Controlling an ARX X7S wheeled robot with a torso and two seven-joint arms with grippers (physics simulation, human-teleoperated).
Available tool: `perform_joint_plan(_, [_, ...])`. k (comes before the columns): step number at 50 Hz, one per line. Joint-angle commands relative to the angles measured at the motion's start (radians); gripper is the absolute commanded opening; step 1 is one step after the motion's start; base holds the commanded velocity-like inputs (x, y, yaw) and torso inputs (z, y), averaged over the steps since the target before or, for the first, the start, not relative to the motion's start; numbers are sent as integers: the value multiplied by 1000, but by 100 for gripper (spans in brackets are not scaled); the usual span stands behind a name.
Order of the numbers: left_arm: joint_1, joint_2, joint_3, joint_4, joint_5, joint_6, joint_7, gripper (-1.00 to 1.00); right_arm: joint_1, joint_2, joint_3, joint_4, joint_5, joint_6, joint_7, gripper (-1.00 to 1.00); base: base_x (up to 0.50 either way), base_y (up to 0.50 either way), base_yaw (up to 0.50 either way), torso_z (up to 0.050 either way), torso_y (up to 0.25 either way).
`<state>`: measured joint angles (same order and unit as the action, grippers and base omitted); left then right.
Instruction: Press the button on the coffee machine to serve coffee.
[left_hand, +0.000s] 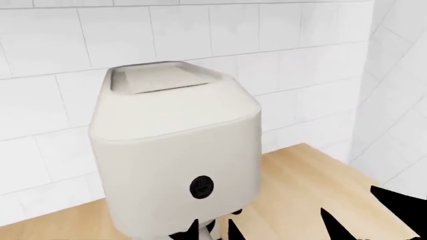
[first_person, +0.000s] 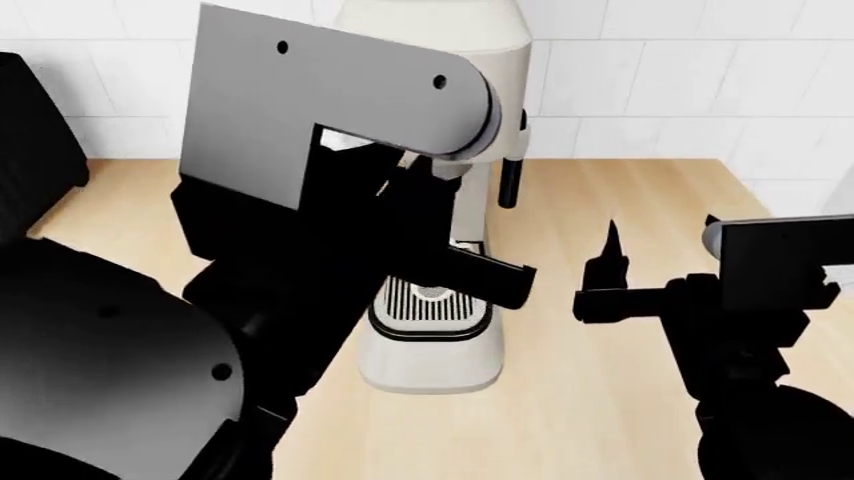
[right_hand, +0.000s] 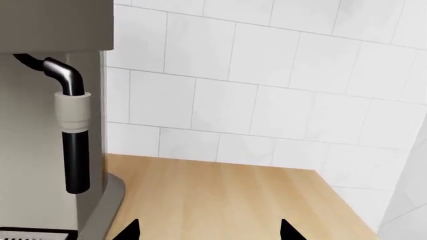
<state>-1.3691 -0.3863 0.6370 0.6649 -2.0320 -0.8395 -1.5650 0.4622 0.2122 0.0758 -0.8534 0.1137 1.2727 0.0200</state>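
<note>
The cream-beige coffee machine (left_hand: 173, 145) fills the left wrist view, its boxy head facing me. The small round dark button (left_hand: 201, 187) sits low on its cream face. My left gripper (left_hand: 213, 229) is just short of the button, fingertips close together with nothing between them. In the head view my left arm hides the button and most of the machine (first_person: 447, 30); the silver-grey drip tray (first_person: 427, 300) shows below. My right gripper (right_hand: 208, 232) is open and empty beside the machine's dark side wand (right_hand: 75, 150), and it also shows in the head view (first_person: 607, 270).
A black toaster (first_person: 27, 130) stands at the far left of the wooden counter (first_person: 627, 380). White tiled wall (right_hand: 267, 90) runs behind the machine and turns a corner at the right. Dark pointed shapes (left_hand: 400, 205) show beside the left gripper.
</note>
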Motion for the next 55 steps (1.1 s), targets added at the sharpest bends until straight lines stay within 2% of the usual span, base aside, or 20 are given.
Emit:
perform_joint_plan(1, [-69,-24,152,33,77,189,3,-100,-17,-7,13,3,-3,-13,-1,100,0,0,0,0,0])
perform_joint_plan(16, [-78,-14,210,-2,148,229,30,-100,-22,-9,15,12,5,-21,4,100,0,0,0,0,0])
perform_joint_plan(41, [-85,-44,227,-46,177,230,92,-100,-29,-9,12,16,18,-18,13,100,0,0,0,0,0])
perform_joint_plan(55, [-88,-19,251,-69,199,227,114,-100,-36,-8,14,27,25,-31,17,100,0,0,0,0,0])
